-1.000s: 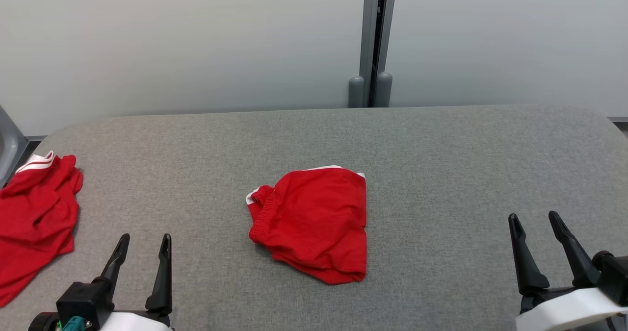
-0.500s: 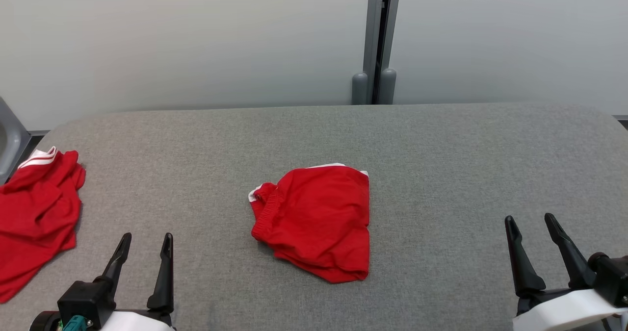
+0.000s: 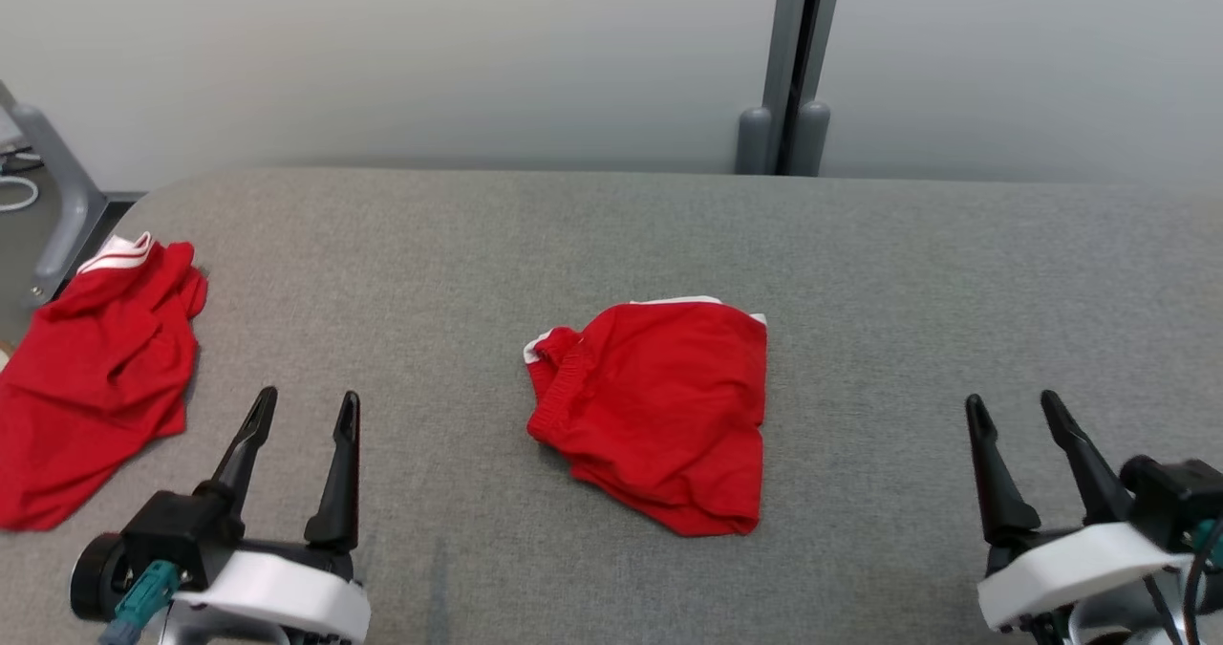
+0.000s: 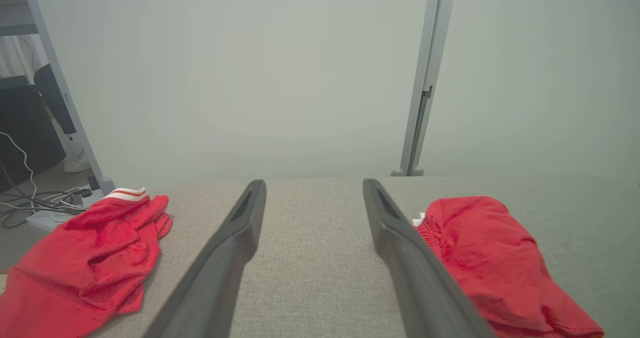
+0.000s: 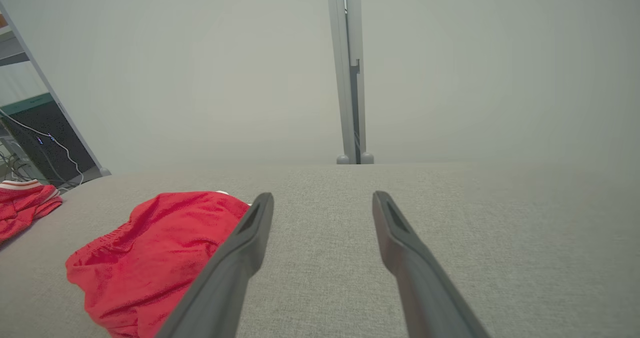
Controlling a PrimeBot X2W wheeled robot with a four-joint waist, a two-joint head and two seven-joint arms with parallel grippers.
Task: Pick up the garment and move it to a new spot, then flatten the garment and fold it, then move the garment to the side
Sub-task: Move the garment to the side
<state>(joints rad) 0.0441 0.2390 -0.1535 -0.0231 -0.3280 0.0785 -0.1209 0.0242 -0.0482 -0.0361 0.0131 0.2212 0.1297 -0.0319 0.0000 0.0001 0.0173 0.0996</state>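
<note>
Evenly, the left end effector (image 3: 308, 395) and right end effector (image 3: 1011, 398) hover spread and empty, flanking the central red garment (image 3: 659, 406).

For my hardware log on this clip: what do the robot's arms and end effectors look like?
The left end effector and right end effector each have two long, tapering black fingers on a black base. Behind each sits a glossy white forearm shell. A teal connector plugs in at the left wrist; dark cables run beside the right one.

Red garment (image 3: 659, 406), grey table (image 3: 908, 272)
</note>
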